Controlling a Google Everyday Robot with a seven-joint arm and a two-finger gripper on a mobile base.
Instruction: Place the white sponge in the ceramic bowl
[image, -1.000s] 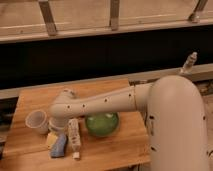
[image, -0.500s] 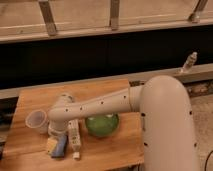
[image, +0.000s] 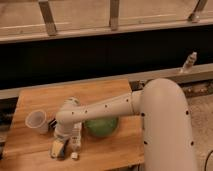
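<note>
**Spotter:** Your white sponge lies near the front left edge of the wooden table. It's a pale bluish pad with a yellowish patch against it, in the same spot as a second ago.

**Caller:** And your gripper?

**Spotter:** Right above the sponge, pointing down at a slant. It has dropped lower than it was half a second ago and now covers the pad's top edge. The jaws are spread wide, with nothing lifted and nothing held. Whether a finger touches the sponge, I can't tell.

**Caller:** Bowl?

**Spotter:** The green bowl sits to the right of the sponge, apart from it. The long white bar lies between them, just beside your gripper. The bowl hasn't budged.

**Caller:** Your arm has shifted, though.

**Spotter:** Yes. The wrist bend has slid a touch right and toward the front edge, and the arm crosses over the bowl's back rim. The translucent cup stays left of the gripper, near it, upright and unmoved.
</note>
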